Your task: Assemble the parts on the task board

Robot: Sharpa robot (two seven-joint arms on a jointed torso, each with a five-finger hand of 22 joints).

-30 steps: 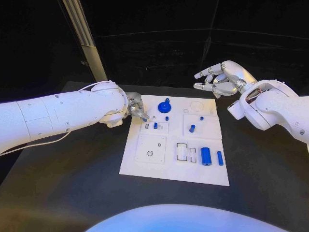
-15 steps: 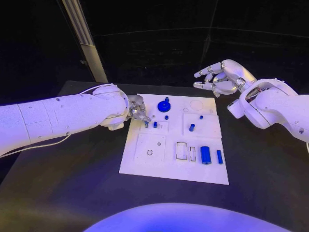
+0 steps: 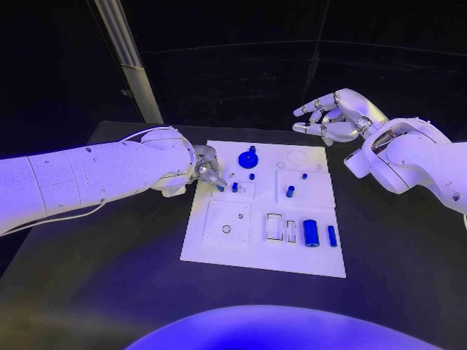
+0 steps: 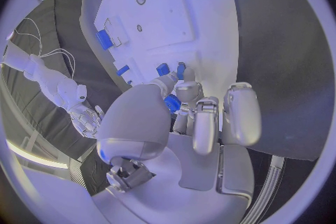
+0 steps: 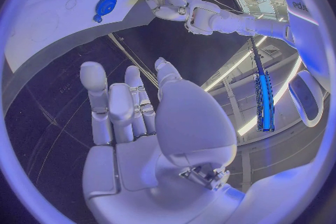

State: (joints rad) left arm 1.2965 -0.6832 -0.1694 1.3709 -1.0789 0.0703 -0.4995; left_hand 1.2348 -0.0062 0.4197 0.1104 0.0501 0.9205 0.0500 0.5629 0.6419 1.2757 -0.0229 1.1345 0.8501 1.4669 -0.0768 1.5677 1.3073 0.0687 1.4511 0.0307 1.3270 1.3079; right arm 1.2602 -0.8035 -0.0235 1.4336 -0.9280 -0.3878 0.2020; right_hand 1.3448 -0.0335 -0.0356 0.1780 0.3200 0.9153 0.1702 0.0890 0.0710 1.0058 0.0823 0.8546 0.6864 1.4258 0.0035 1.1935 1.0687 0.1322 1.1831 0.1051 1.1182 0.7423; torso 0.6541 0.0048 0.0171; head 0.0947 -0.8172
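Left hand [image 3: 205, 169] pinches a small blue part [image 4: 172, 103] at the board's [image 3: 233, 251] edge; right hand [image 3: 330, 119] hovers beyond it, fingers apart, holding nothing.

The task board [image 3: 225, 249] lies mid-table. The left hand [image 3: 205, 169] sits at its left edge. The right hand [image 3: 333, 120] hangs beyond its far right corner.

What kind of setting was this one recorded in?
Probably a robotics lab test bench: a black table, a white task board with small blue parts, and dark surroundings.
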